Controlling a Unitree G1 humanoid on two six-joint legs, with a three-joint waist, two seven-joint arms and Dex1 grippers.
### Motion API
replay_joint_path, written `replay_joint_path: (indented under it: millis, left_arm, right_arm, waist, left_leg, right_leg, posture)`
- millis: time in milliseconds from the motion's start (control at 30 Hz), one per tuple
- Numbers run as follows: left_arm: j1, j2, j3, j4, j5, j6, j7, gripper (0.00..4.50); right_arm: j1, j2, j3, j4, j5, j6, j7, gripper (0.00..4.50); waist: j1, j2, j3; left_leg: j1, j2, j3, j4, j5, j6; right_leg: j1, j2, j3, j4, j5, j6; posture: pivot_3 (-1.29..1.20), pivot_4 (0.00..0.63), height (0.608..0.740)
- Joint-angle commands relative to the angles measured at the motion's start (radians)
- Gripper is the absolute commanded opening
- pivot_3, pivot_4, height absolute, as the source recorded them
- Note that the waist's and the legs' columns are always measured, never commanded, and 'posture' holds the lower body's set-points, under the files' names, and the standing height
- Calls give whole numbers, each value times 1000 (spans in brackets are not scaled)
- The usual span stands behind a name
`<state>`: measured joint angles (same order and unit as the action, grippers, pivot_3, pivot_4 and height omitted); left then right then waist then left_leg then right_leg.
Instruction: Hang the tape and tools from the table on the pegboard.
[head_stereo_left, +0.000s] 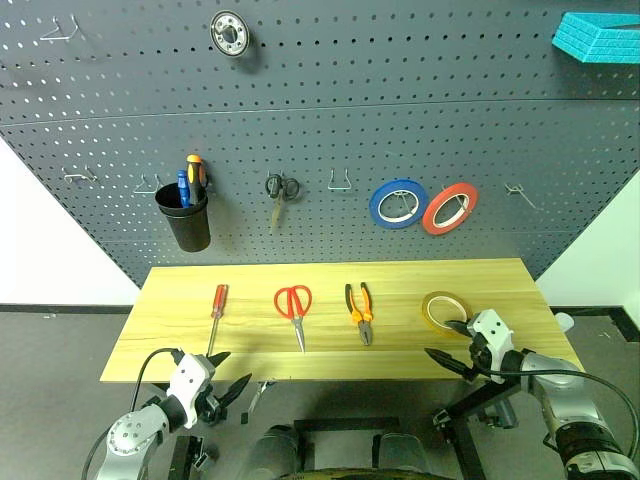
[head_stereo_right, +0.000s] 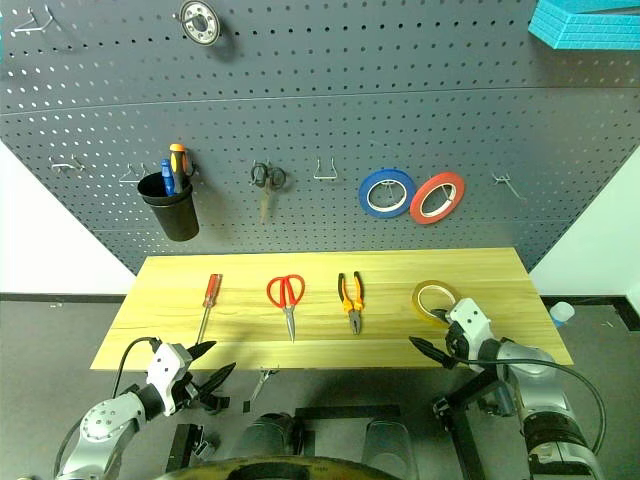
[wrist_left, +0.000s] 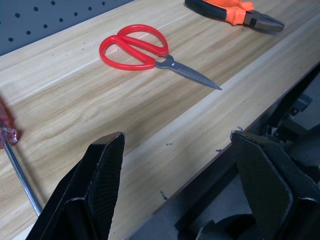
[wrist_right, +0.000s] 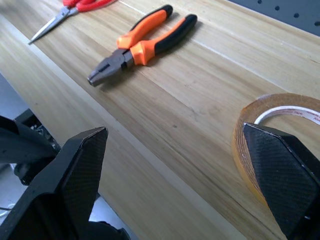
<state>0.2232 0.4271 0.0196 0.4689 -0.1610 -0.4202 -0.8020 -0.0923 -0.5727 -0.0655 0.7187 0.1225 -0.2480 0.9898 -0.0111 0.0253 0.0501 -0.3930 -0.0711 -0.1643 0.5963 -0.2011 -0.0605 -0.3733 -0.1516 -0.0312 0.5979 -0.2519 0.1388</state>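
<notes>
**Yellow tape and three tools lie on the worktop; both grippers stand open and empty**

Worktop (head_stereo_left: 250, 345): light wood with visible grain, set below the pegboard (head_stereo_left: 330, 110). Four task items lie on it in one row, well apart from each other.

- Red-handled screwdriver (head_stereo_left: 215, 310): furthest to the robot's left, handle toward the pegboard, shaft toward the near edge.
- Red-handled scissors (head_stereo_left: 295, 308): next along, closed, blades pointing toward the near edge.
- Orange-and-black pliers (head_stereo_left: 360, 310): right of the scissors, nose toward the near edge.
- Yellow tape (head_stereo_left: 438, 310): furthest right, lying flat near the front right part of the worktop.

Left gripper (head_stereo_left: 228, 378): fingers partly open, holding nothing, at the near edge of the worktop close to the screwdriver's tip. The left wrist view shows the worktop edge between its fingers.

Right gripper (head_stereo_left: 448, 345): fingers spread wide, holding nothing, at the near edge just beside the tape. In the right wrist view one finger (wrist_right: 280, 175) overlaps the tape ring; contact cannot be confirmed.

Pegboard: already carries a black cup (head_stereo_left: 184, 218) of screwdrivers, small dark scissors (head_stereo_left: 281, 188), a blue tape roll (head_stereo_left: 398, 203) and a red tape roll (head_stereo_left: 450, 208). Bare wire hooks (head_stereo_left: 341, 182) are visible between them.
</notes>
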Motion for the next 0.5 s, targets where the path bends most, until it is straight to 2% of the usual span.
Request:
replay_joint_path:
  millis: [33, 233, 500]
  left_arm:
    - [-20, -5, -6, -58, -21, 1, -16, 3519]
    - [-130, -29, -76, -106, 11, 57, -40, 3519]
    - [-332, -92, -184, -52, 42, 210, -91, 3519]
  right_arm:
    - [-64, -10, 9, 33, -42, -10, -66, 4500]
    - [-189, 2, 39, 141, -90, 62, -119, 4500]
    - [-355, 23, 108, 274, -168, 182, -175, 4500]
  waist:
    - [-1, 0, 0]
    - [0, 0, 0]
    - [-4, 0, 0]
  left_leg:
    - [0, 0, 0, 0, 0, 0]
    - [0, 0, 0, 0, 0, 0]
    - [2, -1, 0, -1, 2, 4]
  right_leg:
    - [0, 0, 0, 0, 0, 0]
    - [1, 0, 0, 1, 0, 0]
    - [3, 1, 3, 6, 2, 4]
  posture:
    - [-23, 3, 740]
    - [-22, 7, 740]
    - [-39, 5, 740]
